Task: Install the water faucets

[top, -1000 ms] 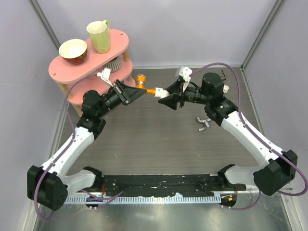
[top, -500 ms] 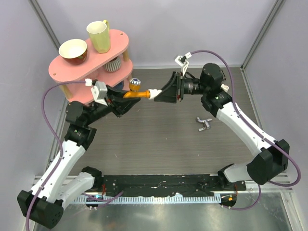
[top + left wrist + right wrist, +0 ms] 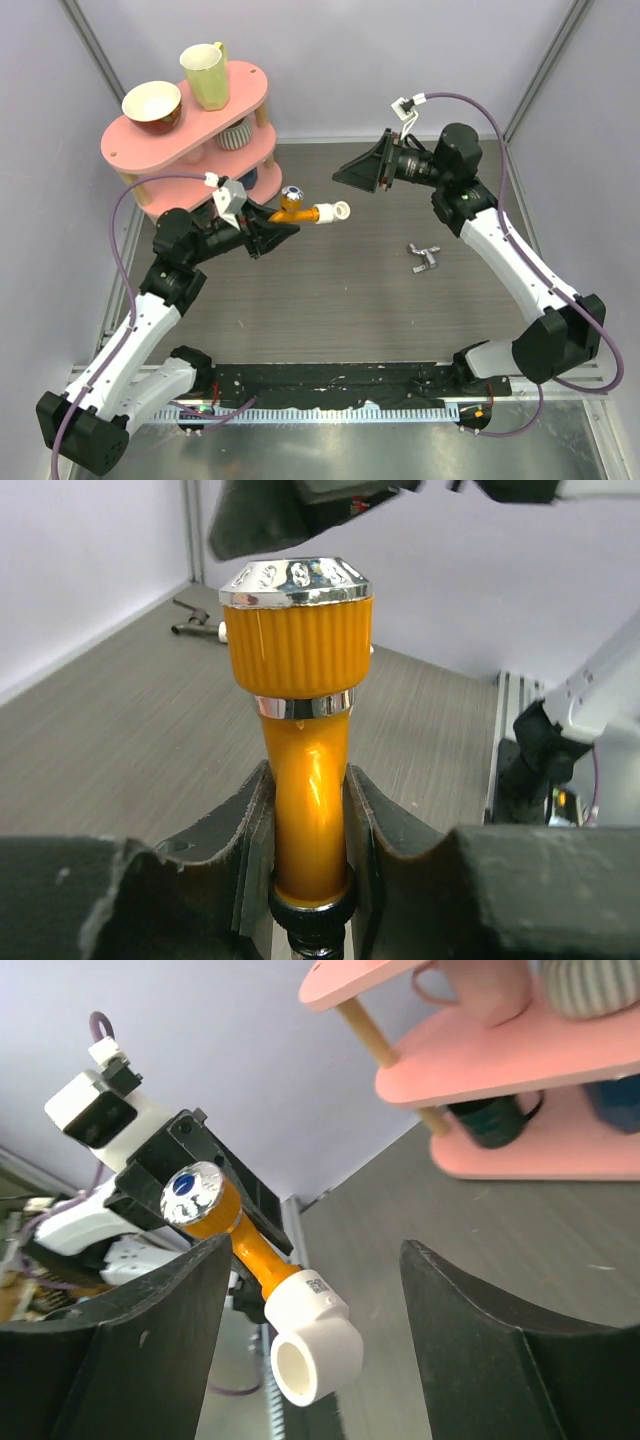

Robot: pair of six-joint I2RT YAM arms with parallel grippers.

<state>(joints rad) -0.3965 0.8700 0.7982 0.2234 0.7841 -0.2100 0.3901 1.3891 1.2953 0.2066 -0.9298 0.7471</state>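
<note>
The orange tap with a silvery knob has the white pipe fitting joined on its end. My left gripper is shut on the tap's orange stem and holds it above the table. The knob fills the top of the left wrist view. My right gripper is open and empty, up and to the right of the fitting, apart from it. In the right wrist view the tap and white fitting show between my open fingers.
A pink three-tier shelf with a bowl, a yellow mug and cups stands at the back left. A small silver tap piece lies on the table to the right. A black rail runs along the near edge.
My right gripper has let go of the white fitting and moved up. My left gripper has moved nearer with the tap, fitting attached.
</note>
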